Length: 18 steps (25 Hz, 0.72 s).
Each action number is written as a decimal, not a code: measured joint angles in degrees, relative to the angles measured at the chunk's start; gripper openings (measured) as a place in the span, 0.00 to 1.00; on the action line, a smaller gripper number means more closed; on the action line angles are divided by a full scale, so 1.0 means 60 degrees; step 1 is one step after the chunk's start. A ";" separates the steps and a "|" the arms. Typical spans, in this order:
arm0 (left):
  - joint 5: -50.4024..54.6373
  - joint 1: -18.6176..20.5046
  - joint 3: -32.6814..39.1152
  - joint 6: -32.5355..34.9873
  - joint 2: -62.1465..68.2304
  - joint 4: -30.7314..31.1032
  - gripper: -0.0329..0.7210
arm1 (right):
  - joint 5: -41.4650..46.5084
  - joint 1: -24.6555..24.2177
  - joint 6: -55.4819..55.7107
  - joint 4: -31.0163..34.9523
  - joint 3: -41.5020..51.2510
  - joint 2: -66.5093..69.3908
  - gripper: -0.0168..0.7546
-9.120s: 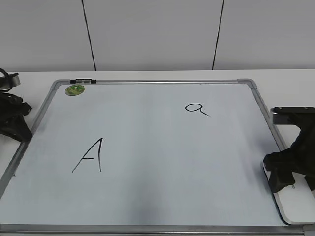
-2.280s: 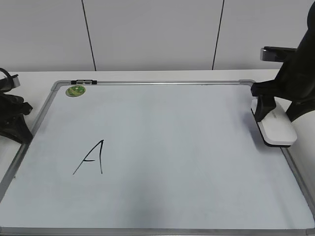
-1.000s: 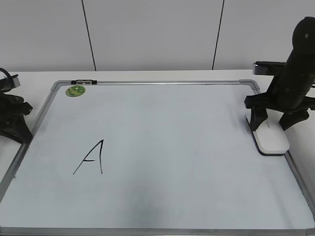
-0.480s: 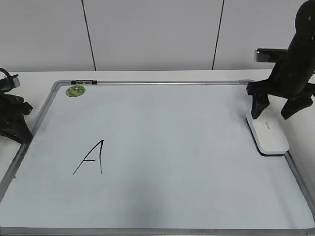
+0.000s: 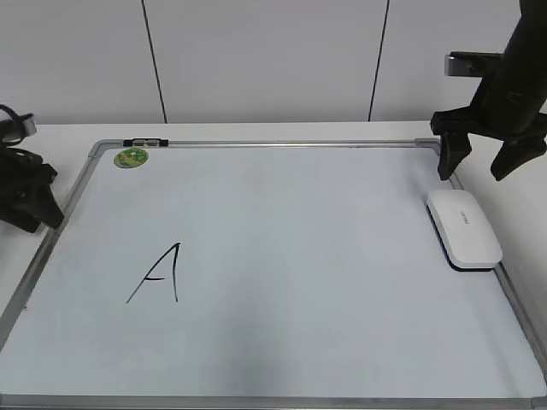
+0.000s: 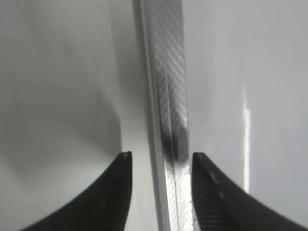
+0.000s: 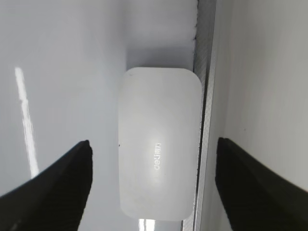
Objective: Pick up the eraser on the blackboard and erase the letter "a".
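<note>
The white eraser (image 5: pixel 465 229) lies flat on the blackboard (image 5: pixel 282 256) against its right frame; it also shows in the right wrist view (image 7: pixel 159 144). My right gripper (image 5: pixel 483 166) is open and empty, lifted above the eraser's far end, its fingers (image 7: pixel 154 159) spread wide on both sides of the eraser. No small letter "a" shows on the board; its spot at the upper right is blank. My left gripper (image 5: pixel 34 201) is open and empty at the board's left frame (image 6: pixel 168 120).
A large capital "A" (image 5: pixel 158 273) is written at the board's left. A small round green disc (image 5: pixel 131 157) and a dark clip (image 5: pixel 144 142) sit at the board's top left. White table and grey wall panels lie behind.
The small "a" is gone since the earliest frame. My right gripper has let go of the eraser at the board's right edge and risen above it, open. The left arm shifted slightly.
</note>
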 joint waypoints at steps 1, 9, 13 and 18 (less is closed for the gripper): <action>0.0078 0.0000 -0.0231 0.0000 -0.0001 0.0017 0.50 | 0.0018 0.0000 0.0000 0.0000 0.0000 0.0000 0.79; 0.1634 0.0000 -0.2146 -0.0524 -0.0228 0.0136 0.70 | 0.0535 0.0000 -0.0394 0.0211 -0.0105 0.0000 0.79; 0.2060 0.0000 -0.2583 -0.0980 -0.0853 0.0452 0.69 | 0.0535 0.0018 -0.0542 0.0379 -0.0299 -0.0203 0.79; 0.2254 -0.0058 -0.2622 -0.1468 -0.1995 0.0948 0.69 | 0.0555 0.0157 -0.0598 0.0384 -0.0321 -0.1193 0.79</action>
